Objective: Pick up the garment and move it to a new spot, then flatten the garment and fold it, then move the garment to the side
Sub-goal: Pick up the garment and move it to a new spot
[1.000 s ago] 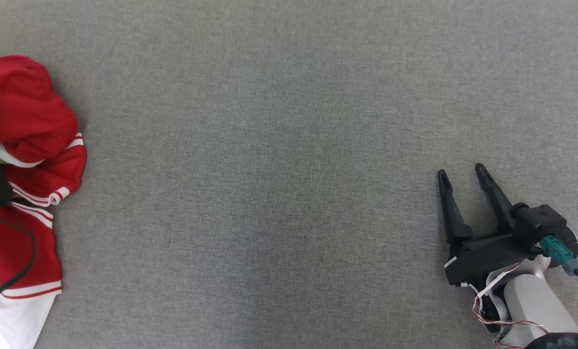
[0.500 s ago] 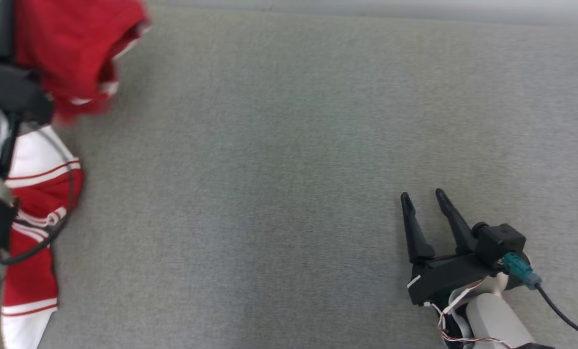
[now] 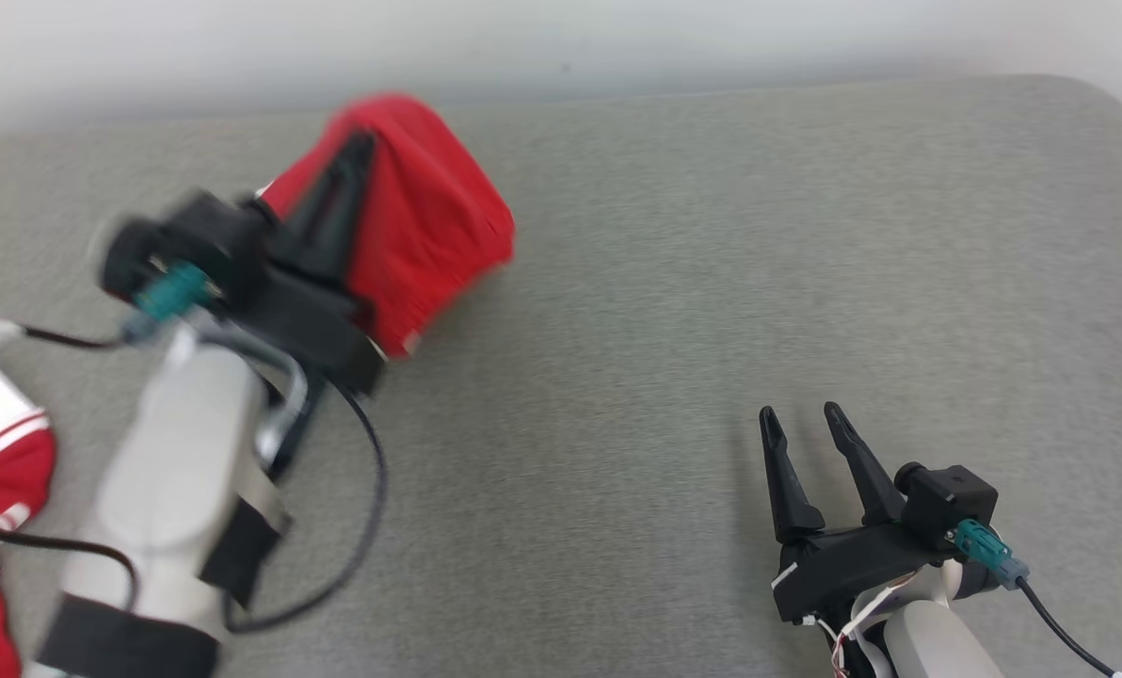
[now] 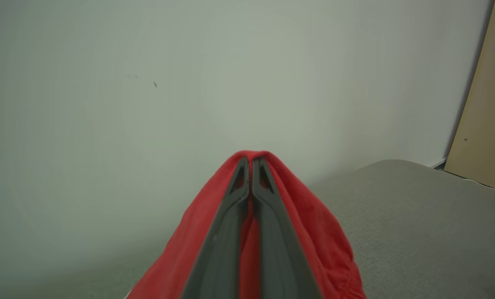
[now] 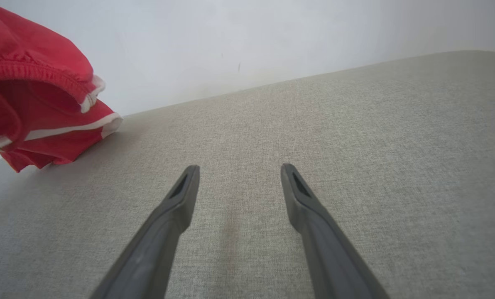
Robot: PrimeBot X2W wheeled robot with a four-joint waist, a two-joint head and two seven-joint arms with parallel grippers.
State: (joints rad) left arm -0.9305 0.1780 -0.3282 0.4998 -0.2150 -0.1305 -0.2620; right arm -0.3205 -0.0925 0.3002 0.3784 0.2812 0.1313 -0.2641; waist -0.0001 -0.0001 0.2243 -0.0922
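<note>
The garment (image 3: 420,226) is red with white stripes and white trim. My left gripper (image 3: 359,155) is shut on a fold of it and holds that part up above the grey surface, the cloth draped over the fingers. In the left wrist view the red garment (image 4: 314,232) wraps both sides of my left gripper (image 4: 251,160), whose fingers are pressed together. Other red-and-white garments lie at the left edge. In the right wrist view the garment (image 5: 35,104) hangs at the upper left. My right gripper (image 3: 799,419) (image 5: 239,170) stands open over bare surface at the lower right.
The grey fabric surface (image 3: 674,301) ends at a pale wall (image 3: 523,38) behind, with a rounded far right corner. A tan panel (image 4: 486,124) stands beyond that corner. A black cable (image 3: 363,527) loops from my left arm.
The head camera has tilted up, bringing the wall into sight. My left gripper has carried the red garment up and rightward toward the middle. The right gripper stays open.
</note>
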